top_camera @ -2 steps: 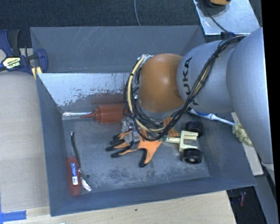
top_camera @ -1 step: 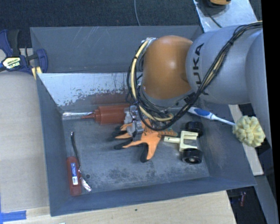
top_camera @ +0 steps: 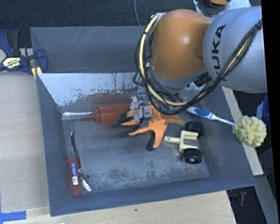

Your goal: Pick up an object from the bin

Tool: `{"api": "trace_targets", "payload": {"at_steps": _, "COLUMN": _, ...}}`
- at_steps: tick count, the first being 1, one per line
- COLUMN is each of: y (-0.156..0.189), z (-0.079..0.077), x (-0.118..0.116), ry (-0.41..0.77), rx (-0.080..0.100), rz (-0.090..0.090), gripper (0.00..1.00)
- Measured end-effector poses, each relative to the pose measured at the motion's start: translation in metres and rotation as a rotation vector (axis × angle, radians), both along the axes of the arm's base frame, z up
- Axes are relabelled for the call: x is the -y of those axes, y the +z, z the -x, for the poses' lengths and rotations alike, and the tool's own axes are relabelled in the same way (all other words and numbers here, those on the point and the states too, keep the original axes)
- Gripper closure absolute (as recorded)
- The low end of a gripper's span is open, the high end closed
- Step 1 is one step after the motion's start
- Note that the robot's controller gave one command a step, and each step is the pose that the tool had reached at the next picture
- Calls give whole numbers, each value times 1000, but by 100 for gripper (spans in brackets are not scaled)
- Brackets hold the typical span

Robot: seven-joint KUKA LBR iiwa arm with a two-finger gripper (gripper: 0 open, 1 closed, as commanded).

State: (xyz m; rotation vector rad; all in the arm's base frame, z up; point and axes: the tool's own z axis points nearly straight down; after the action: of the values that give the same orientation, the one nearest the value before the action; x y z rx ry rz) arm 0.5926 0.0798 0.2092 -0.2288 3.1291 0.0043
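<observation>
An orange work glove with splayed fingers and black fingertips is recorded near the middle of the bin, lying flat on the floor and somewhat toward the far side. The gripper is found low over the far-left end of this glove; contact between the two cannot be confirmed. How far the claw is open cannot be told, its working end being masked by wrist hardware and by the objects beneath it, and whether anything is held cannot be told either. Immediately left of the gripper a red-brown baster is noted lying on its side, its bulb end close against the glove and its clear tube pointing left along the foot of the far wall. To the right of the glove, just beside it, a cream toy car with black wheels is observed. A brush with a blue and white handle is seen running from beneath the wrist to the right, its pale knobbly head resting up at the right rim. Well apart, in the near-left corner, a red tool with a thin black shaft is logged along the left wall. Above the gripper, the orange cover and looped cables are noted on the grey arm entering from the right.
</observation>
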Motion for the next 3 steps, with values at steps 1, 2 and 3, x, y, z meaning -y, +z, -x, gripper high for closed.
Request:
{"api": "trace_targets", "payload": {"at_steps": 1, "y": -41, "z": -3, "x": 1, "ry": 17, "rx": 11, "rz": -2, "gripper": 100}}
{"api": "trace_targets", "payload": {"at_steps": 2, "y": -95, "z": -1, "x": 0, "ry": 3, "rx": 1, "rz": -1, "gripper": 100}}
{"api": "trace_targets", "payload": {"at_steps": 3, "y": -109, "z": -15, "x": 1, "ry": -117, "rx": -2, "rz": -1, "gripper": 100}}
